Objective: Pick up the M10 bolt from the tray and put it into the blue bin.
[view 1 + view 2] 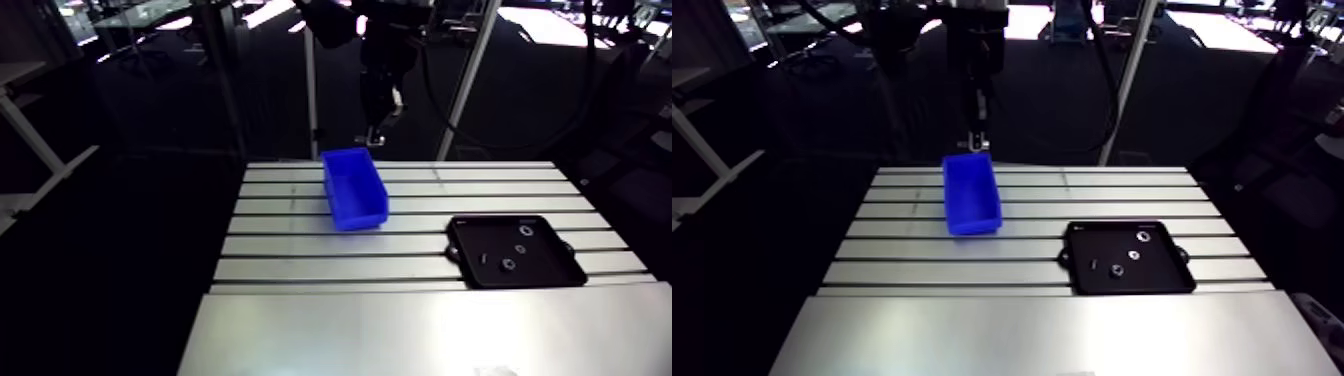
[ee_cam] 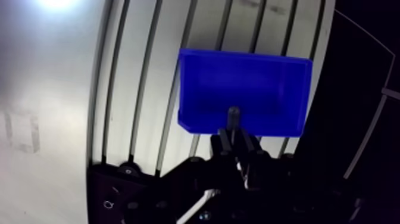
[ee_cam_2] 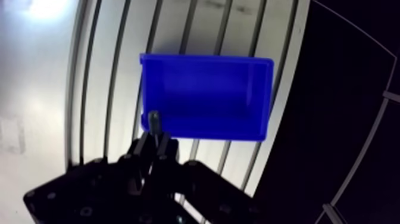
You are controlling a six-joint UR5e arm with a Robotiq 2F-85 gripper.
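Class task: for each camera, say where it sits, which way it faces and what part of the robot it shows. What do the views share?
Arm view: stands fixed in front of the table, looks down across the table at the blue bin and tray; the gripper hangs from above.
Wrist view: sits behind the gripper, looking down past its fingers, shut on the bolt, onto the blue bin.
Shared: blue bin, table, gripper.

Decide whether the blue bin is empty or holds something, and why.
Empty: in the wrist view the blue bin shows bare floor; the bolt is gripped above, not yet dropped.
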